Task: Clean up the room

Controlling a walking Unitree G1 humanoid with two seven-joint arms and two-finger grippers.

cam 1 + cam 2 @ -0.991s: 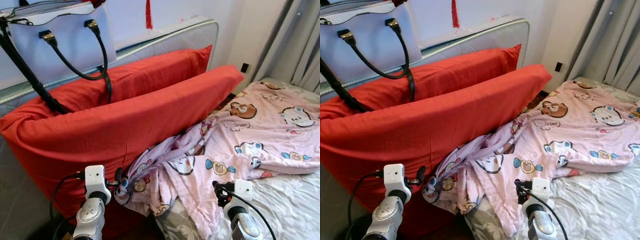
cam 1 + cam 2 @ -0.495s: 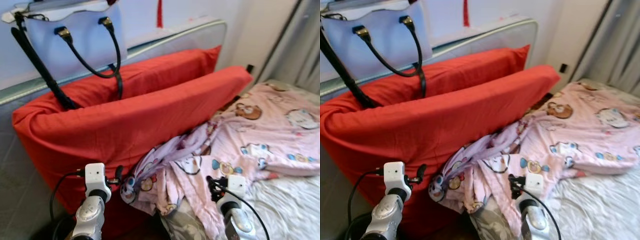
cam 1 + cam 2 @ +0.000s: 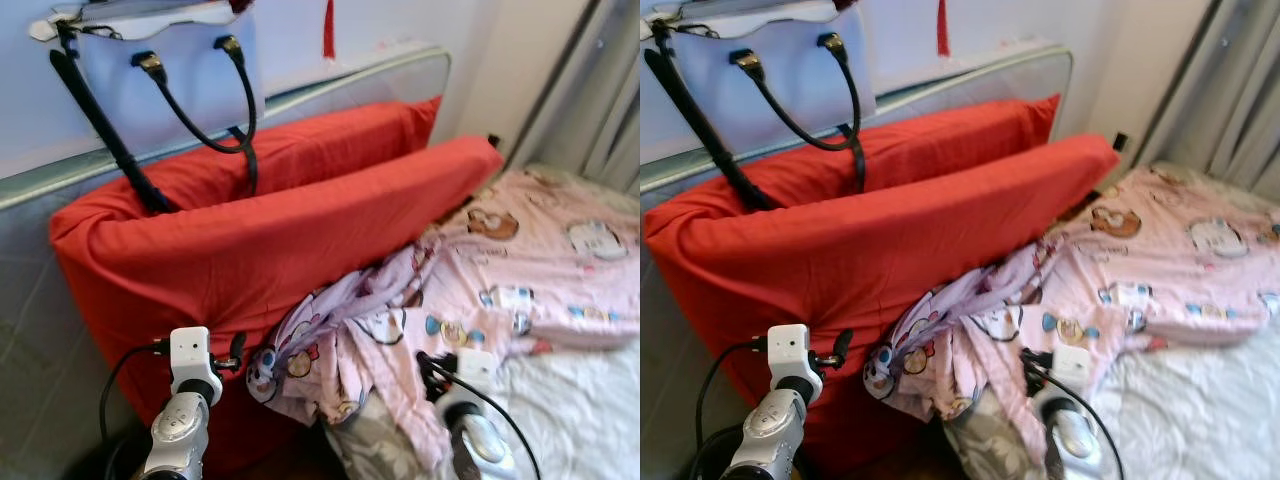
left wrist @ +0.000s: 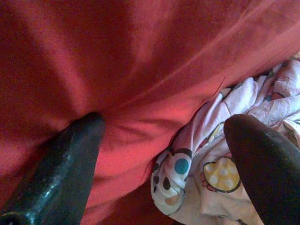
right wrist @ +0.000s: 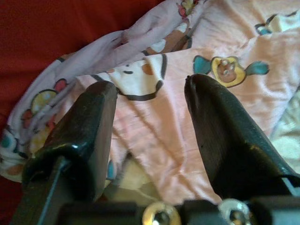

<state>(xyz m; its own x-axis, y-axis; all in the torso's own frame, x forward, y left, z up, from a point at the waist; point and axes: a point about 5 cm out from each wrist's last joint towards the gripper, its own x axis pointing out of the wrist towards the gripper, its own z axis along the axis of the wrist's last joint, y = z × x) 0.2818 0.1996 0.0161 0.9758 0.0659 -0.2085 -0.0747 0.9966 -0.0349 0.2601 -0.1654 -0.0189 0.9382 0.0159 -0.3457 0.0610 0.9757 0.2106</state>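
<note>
A pink cartoon-print blanket [image 3: 520,270] lies rumpled on the bed. Its bunched end [image 3: 320,350] hangs against the front half of a folded red mattress [image 3: 270,250]. My left gripper [image 4: 164,122] is open, low at the mattress's face, with one finger [image 4: 70,154] on the red cloth and the other beside the blanket's bunch [image 4: 206,168]. My right gripper [image 5: 150,84] is also open, just above the blanket's near fold [image 5: 154,136], holding nothing. In the left eye view the right gripper [image 3: 430,365] sits at the blanket's front edge.
The back half of the folded red mattress [image 3: 330,140] stands behind the front half, against a grey headboard [image 3: 400,75]. A pale handbag [image 3: 170,70] with black straps rests on top at the left. White sheet [image 3: 580,410] shows at the right front, grey curtains [image 3: 600,90] at the far right.
The whole picture has slid right, so the camera has turned left. My right gripper sits a little nearer the blanket's bunched end. Both grippers stay open.
</note>
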